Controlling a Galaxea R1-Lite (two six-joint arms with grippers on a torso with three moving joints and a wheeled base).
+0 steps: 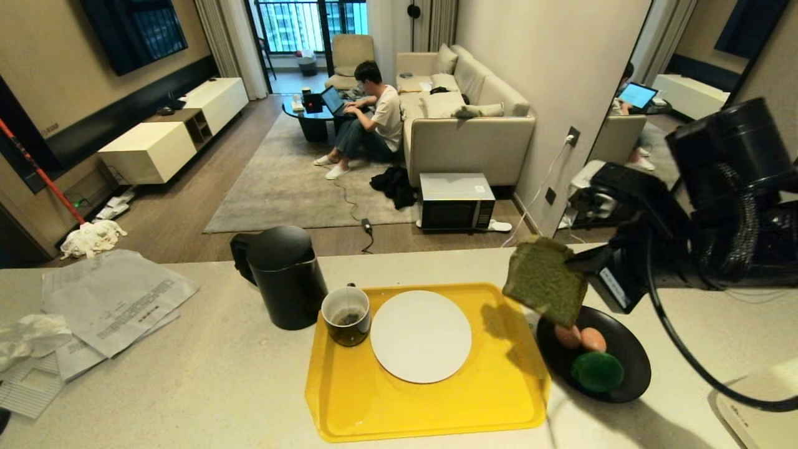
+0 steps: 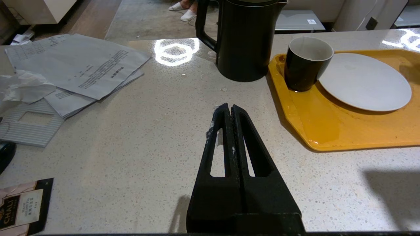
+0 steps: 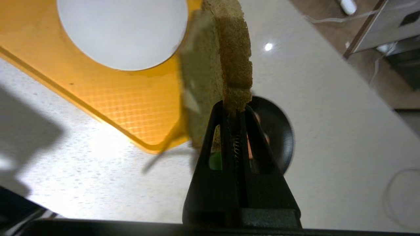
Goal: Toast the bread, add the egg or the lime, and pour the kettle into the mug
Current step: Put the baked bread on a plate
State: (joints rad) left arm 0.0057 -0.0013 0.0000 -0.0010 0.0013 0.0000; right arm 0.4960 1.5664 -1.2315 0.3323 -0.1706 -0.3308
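Left to right I list: my left gripper [image 2: 230, 109] clamped empty over the counter [image 1: 218, 374]; kettle [image 1: 283, 274]; mug [image 1: 346, 315] and white plate [image 1: 421, 337] on yellow tray [image 1: 430, 405]; my right gripper [image 3: 234, 113] pinching the bread [image 1: 545, 280] aloft above the black dish [image 1: 629, 374] holding eggs [image 1: 592, 340] and lime [image 1: 597, 371].

A yellow tray [image 1: 424, 408] sits at the counter's centre, carrying 1 white plate [image 1: 421, 335]. At 9 o'clock lie printed papers [image 1: 115, 299] (some crumpled); a person [image 1: 374, 118] with a laptop [image 1: 331, 100] sits at 12 o'clock.
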